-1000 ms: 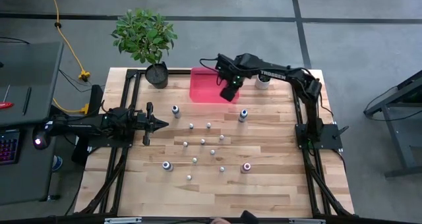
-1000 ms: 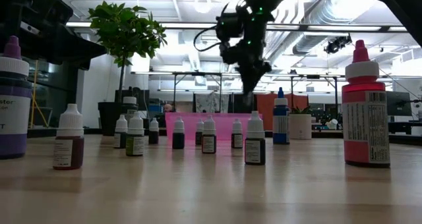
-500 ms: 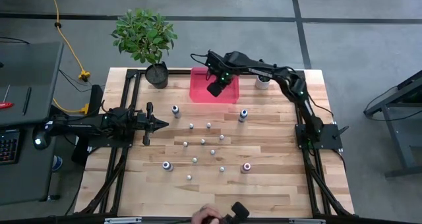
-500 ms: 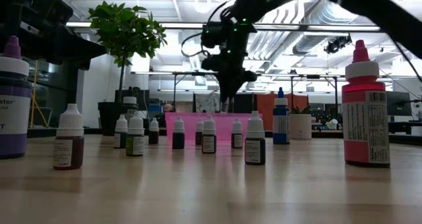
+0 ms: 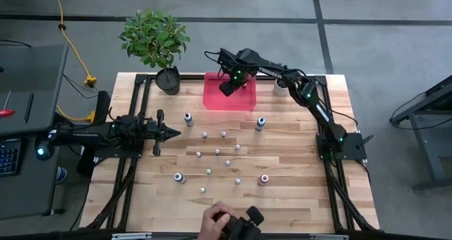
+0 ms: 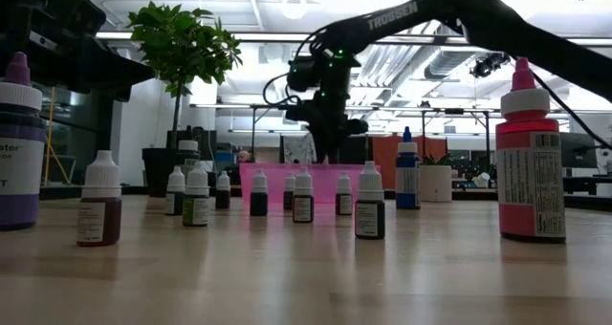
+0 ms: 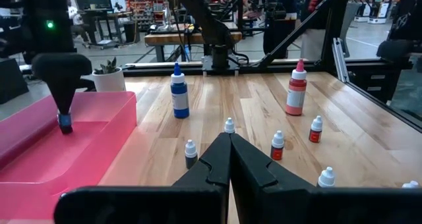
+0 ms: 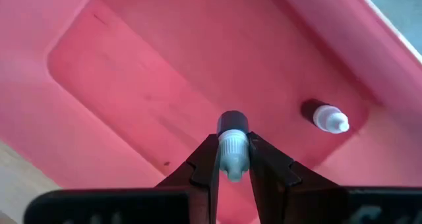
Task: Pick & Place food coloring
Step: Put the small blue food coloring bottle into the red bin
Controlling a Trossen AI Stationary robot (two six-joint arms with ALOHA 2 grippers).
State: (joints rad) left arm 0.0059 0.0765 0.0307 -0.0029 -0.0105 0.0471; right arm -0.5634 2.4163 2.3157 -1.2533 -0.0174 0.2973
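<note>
White-capped and dark-bodied, a small bottle point(image 8: 232, 145) is clamped between the fingers of the right gripper point(image 8: 232, 159), its long axis running away from the wrist, cap nearest the camera and base toward the floor of the pink tray point(image 8: 132, 72). Beyond the jaws, a second bottle point(image 8: 324, 116) is seen standing upright in the tray, a detail given only by the right wrist view. "TROSSEN" is read on the right arm point(image 6: 392, 19) in the low view. Farther out, the remaining food coloring bottles point(image 5: 217, 152) stand upright on the wooden table point(image 5: 296, 190). The left gripper point(image 5: 169, 133) is held with its jaws closed on nothing, at the table's left side.
</note>
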